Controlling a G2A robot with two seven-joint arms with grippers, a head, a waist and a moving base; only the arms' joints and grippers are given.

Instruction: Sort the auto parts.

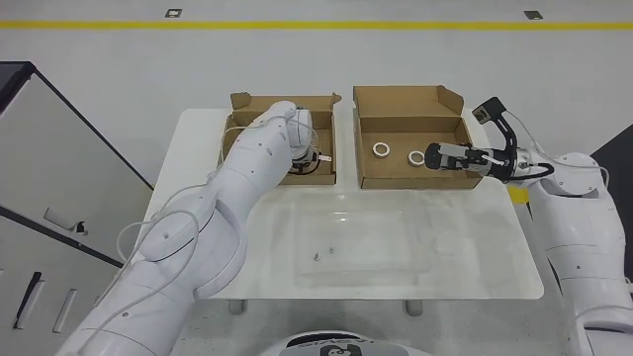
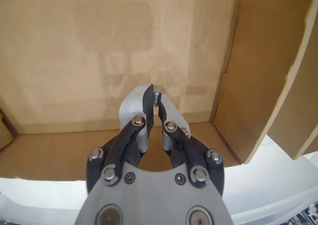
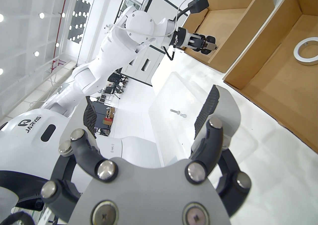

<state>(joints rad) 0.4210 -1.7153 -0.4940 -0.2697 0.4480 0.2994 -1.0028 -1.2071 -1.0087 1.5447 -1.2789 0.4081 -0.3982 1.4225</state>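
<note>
My left gripper is shut on a small silver bolt, held just above the floor of the left cardboard box. From above, this gripper sits inside the left box, near its front right corner. My right gripper hovers over the right cardboard box, open, with nothing between its fingers. Two silver rings lie on that box's floor, and one ring shows in the right wrist view. Two more small bolts lie in the clear tray.
The clear tray sits at the table's front middle, in front of both boxes. Both boxes have raised flaps along their back walls. A grey cabinet stands off the table's left side.
</note>
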